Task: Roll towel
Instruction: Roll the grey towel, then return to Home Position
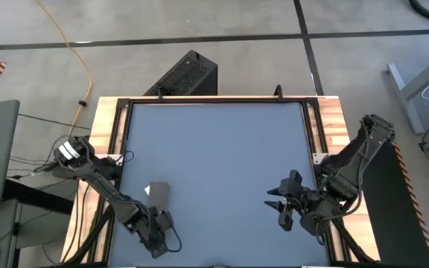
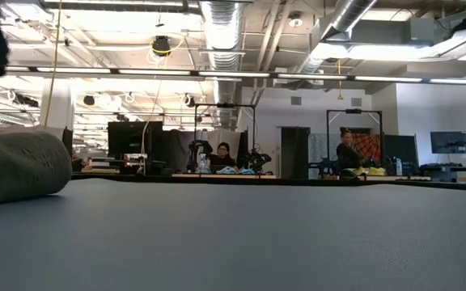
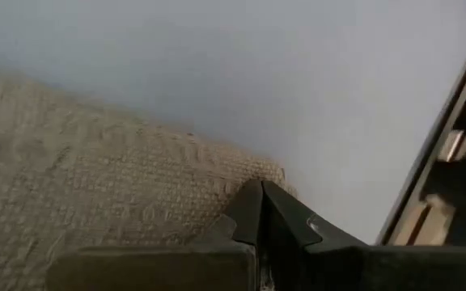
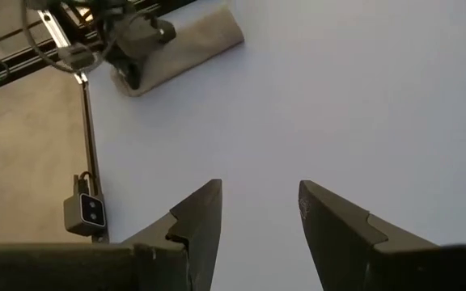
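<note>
We judge the soft taupe cloth towel (image 1: 158, 195), rolled near the grey table's (image 1: 214, 141) left front, light and floppy, best pinched at its ends, while our left gripper (image 1: 164, 221) sits clenched empty beside it and our right gripper (image 1: 280, 202) waits released, well apart.

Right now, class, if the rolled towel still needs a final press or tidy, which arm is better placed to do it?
Probably the left. The left gripper, fingers shut, hangs right at the rolled towel near the table's left front. The right gripper, open and empty, sits well across the table from it.
</note>
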Tool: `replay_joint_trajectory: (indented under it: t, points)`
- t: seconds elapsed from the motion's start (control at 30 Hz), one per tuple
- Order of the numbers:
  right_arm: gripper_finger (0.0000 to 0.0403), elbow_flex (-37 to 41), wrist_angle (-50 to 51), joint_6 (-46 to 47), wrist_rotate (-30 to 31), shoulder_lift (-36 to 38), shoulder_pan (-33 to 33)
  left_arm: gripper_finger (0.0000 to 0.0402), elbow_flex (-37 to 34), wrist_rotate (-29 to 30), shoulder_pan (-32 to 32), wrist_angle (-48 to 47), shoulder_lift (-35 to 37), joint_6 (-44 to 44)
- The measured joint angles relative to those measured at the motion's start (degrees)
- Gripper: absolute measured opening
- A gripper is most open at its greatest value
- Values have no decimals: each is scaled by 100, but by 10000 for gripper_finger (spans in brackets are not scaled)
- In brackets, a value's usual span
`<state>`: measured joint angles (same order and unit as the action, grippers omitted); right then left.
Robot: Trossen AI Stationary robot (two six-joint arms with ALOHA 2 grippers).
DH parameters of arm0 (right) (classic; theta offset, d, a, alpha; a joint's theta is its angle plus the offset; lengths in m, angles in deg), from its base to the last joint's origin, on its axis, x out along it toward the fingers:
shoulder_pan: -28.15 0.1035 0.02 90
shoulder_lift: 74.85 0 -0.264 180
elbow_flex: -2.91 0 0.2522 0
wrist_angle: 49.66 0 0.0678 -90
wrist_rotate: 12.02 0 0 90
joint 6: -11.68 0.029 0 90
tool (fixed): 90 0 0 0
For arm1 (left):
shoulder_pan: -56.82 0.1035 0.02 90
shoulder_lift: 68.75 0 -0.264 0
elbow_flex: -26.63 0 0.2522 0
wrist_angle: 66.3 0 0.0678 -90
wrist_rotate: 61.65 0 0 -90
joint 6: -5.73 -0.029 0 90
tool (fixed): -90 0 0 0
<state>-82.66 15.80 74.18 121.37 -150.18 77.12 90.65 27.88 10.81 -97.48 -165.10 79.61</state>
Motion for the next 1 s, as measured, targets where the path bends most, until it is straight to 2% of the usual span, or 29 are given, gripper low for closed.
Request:
replay_joint_trajectory:
  t: [0.17,0.3,0.47,0.57,0.63,0.73,0.83,1.0]
  points:
    - [191,0,-4,1,0,0,0,0,249,316,-89,-508,545,-285]
    - [191,0,-5,0,0,0,-35,0,276,977,-62,-1059,963,-270]
    - [191,0,-47,-10,82,0,-39,0,280,2049,88,-828,1559,-483]
    - [191,0,-201,-256,406,0,-38,0,284,2684,452,-71,1766,-1222]
    - [191,2,-306,-509,684,0,-64,0,291,2511,835,654,1762,-1938]
    - [191,1,-505,-819,748,0,-198,0,289,1915,1431,1341,1703,-2829]
    - [191,2,-803,-1203,559,0,-329,0,287,1703,1860,1504,1840,-3411]
    - [190,9,-1711,-2473,3,176,-593,0,287,1434,2212,1499,2490,-4173]
